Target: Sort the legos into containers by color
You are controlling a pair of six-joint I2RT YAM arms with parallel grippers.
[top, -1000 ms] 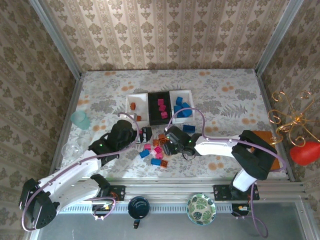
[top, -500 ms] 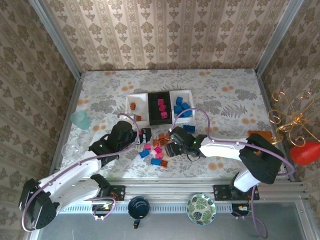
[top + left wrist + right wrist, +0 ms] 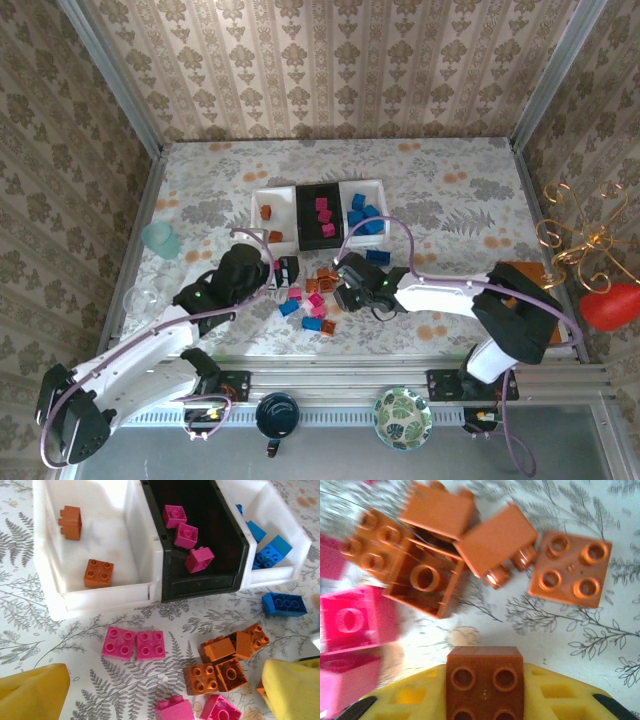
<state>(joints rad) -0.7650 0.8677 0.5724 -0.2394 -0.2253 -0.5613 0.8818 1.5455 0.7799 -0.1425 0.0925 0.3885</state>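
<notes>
- Three containers stood in a row on the counter [image 3: 450, 180], side walls touching: the left white tray [image 3: 100, 600], the black tray [image 3: 200, 585] between, and the right white tray [image 3: 272, 575].
- The left white tray held two orange bricks, apart from each other: a tipped orange brick [image 3: 70, 522] lay on its side near the far end, and a flat orange brick [image 3: 98, 573] sat studs up close to the front wall.
- The black tray held three magenta bricks [image 3: 186, 535], close together along its middle, the nearest one tilted.
- The right white tray held several blue bricks [image 3: 270, 555]; its far side was cut off in the left wrist view, so I could not count them there.
- Loose legos lay on the counter just in front of the trays. A magenta pair [image 3: 134, 644] sat side by side, studs up. An orange cluster [image 3: 225, 657] lay jumbled to their right.
- A lone blue brick [image 3: 284, 604] lay just outside the right white tray's front wall.
- The left pincer [image 3: 288, 271] hung over the loose pile with its jaws spread wide. Its yellow pads [image 3: 35, 692] were well apart, with nothing between them.
- The right pincer [image 3: 342, 296] was closed on a held orange brick [image 3: 485, 680], studs facing the wrist camera. The brick sat against the yellow finger, beside the orange cluster.
</notes>
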